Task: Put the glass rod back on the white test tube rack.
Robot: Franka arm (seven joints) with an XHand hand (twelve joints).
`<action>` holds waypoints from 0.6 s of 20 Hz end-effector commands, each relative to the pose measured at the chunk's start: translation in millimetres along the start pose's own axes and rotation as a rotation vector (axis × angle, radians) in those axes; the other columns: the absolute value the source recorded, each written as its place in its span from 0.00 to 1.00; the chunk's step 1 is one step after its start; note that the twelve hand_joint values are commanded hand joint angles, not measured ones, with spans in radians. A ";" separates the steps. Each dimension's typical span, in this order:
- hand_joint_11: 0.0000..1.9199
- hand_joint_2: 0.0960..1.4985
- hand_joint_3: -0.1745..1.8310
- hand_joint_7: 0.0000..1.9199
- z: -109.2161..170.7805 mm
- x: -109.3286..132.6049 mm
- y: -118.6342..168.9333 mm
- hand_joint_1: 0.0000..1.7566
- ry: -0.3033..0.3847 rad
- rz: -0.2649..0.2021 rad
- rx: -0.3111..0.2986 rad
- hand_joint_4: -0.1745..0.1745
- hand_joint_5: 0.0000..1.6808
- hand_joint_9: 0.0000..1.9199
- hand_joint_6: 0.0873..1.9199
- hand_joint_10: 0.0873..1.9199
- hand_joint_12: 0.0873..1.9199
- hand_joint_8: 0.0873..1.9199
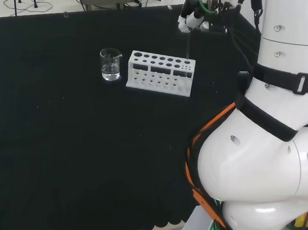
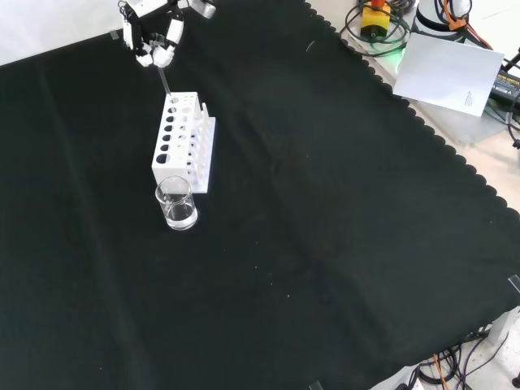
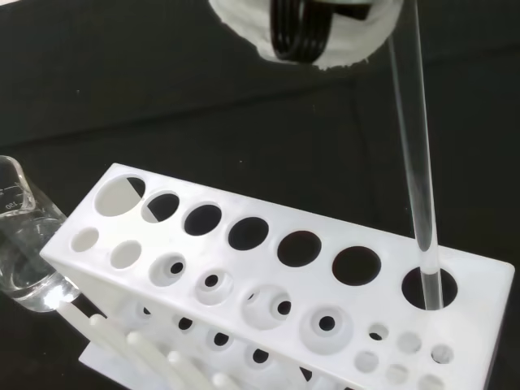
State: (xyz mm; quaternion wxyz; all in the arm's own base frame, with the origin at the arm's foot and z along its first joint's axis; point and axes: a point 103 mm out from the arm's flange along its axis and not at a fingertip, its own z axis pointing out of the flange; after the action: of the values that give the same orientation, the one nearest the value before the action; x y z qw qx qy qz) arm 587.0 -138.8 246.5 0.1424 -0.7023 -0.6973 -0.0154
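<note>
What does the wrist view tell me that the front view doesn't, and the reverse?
Wrist view alone: the glass rod has its lower end in the end hole of the white test tube rack. Front view alone: the robot hand, fingers curled round the rod's top, above the rack's far end, and a white sheet of paper beyond the cloth's edge. Both: rod, rack, and the glass beaker at the rack's opposite end.

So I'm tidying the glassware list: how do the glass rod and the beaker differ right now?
The glass rod is thin and upright, held by the hand, its lower end entering an end hole of the white test tube rack. The beaker is wide, stands free on the cloth beside the rack's other end, and holds some clear liquid. Both are clear.
</note>
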 end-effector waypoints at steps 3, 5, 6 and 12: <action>0.64 0.48 0.36 0.62 -0.6 -10.6 -5.3 0.74 0.039 0.016 -0.011 0.00 0.67 0.89 0.28 0.33 0.39 0.54; 0.66 0.44 0.42 0.63 -2.7 -12.3 -6.3 0.74 0.052 0.017 -0.009 0.00 0.66 0.91 0.33 0.33 0.40 0.53; 0.67 0.43 0.43 0.65 -3.6 -12.6 -6.7 0.74 0.056 0.016 -0.008 0.00 0.65 0.92 0.36 0.32 0.40 0.50; 0.77 0.26 0.56 0.64 -6.7 -9.9 -7.2 0.72 0.050 0.000 0.005 0.00 0.51 0.95 0.45 0.24 0.40 0.34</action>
State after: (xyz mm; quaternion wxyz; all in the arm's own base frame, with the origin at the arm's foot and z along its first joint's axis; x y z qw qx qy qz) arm 580.6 -151.1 250.0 0.1598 -0.7051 -0.6901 -0.0342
